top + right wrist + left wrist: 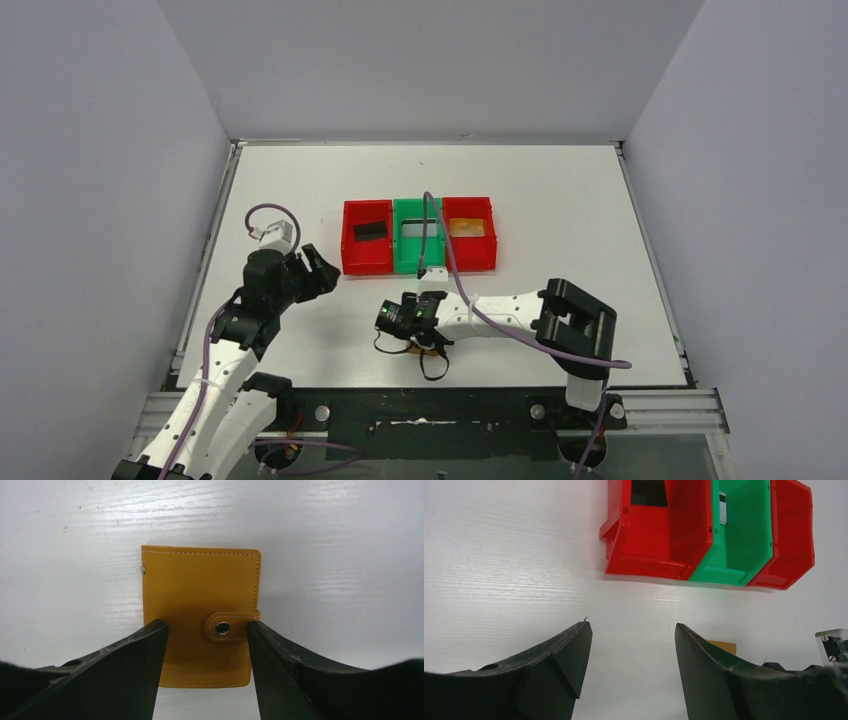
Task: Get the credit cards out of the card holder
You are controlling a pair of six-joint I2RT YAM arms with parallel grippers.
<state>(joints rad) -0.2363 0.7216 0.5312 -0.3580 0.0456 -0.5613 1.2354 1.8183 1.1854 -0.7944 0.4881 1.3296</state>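
The card holder (200,587) is an orange-tan wallet lying flat and closed on the white table, its side tab (227,626) snapped shut. My right gripper (206,625) hangs low over its near half with the jaws open, one finger at each side edge. In the top view the right gripper (398,322) points down at the table's front middle and hides the holder. My left gripper (315,270) is open and empty to the left, above bare table. In the left wrist view (633,630) a corner of the holder (724,647) shows past its right finger.
Three bins stand in a row behind the grippers: a red bin (352,255) with a black card, a green bin (400,255) with a pale card, and a red bin (490,255) with a tan card. A purple cable (440,240) crosses over the green bin.
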